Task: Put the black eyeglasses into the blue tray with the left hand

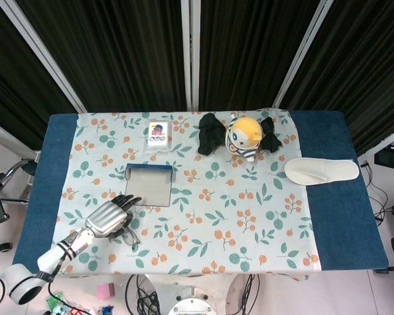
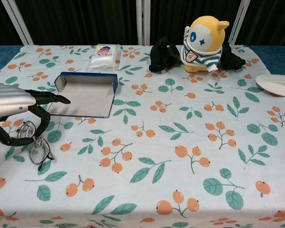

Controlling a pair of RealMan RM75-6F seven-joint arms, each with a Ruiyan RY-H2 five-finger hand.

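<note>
The black eyeglasses [image 2: 34, 141] lie flat on the tablecloth [image 2: 180, 123] near the front left corner, right under the left hand [image 2: 16, 111]. The hand hangs over them with curled fingers [image 2: 42, 116] reaching down around the frame — whether it grips them yet cannot be told. The blue tray [image 2: 85, 95] sits just behind — up and a little right. The right hand is not seen.

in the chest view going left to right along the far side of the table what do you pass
White packet → black cloth → yellow stuffed toy → white slipper at the right edge.
</note>
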